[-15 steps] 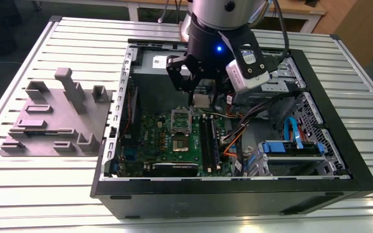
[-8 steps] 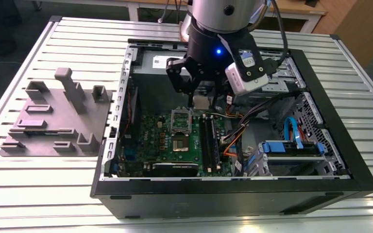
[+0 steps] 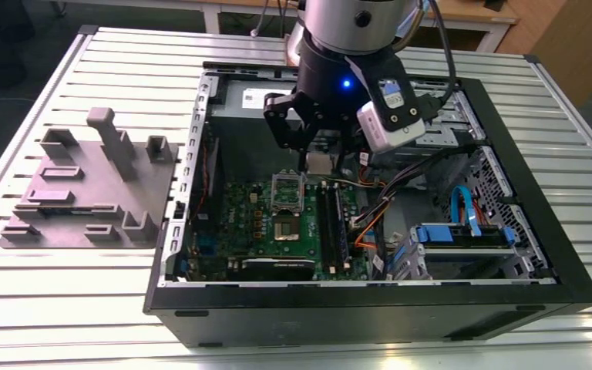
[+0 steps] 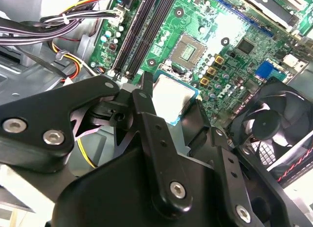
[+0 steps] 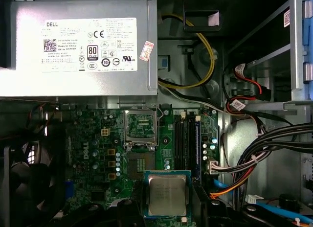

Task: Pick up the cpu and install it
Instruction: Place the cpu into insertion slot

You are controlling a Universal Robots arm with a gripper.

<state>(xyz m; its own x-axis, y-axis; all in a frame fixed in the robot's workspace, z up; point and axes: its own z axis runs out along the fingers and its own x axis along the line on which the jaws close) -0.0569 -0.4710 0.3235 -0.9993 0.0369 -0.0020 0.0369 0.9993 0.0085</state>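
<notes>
On the exterior view's left, a grey moulded fixture block (image 3: 90,189) is seen lying on the slatted metal bench (image 3: 49,301), just beside an open computer case (image 3: 378,308). Inside the case a green motherboard (image 3: 265,231) is laid flat. Its socket frame (image 3: 287,187) is hinged open and the bare socket (image 3: 287,227) is exposed next to it. Over the board's far part the claw (image 3: 317,158) is closed on the cpu (image 5: 167,195), which is pinched by its edges between the dark fingers (image 4: 151,129), apart from the socket. A grey power supply (image 5: 78,46) is shown beyond the socket frame. Towards the exterior view's right, coloured cables (image 3: 378,204) and blue drive brackets (image 3: 461,233) are seen.
</notes>
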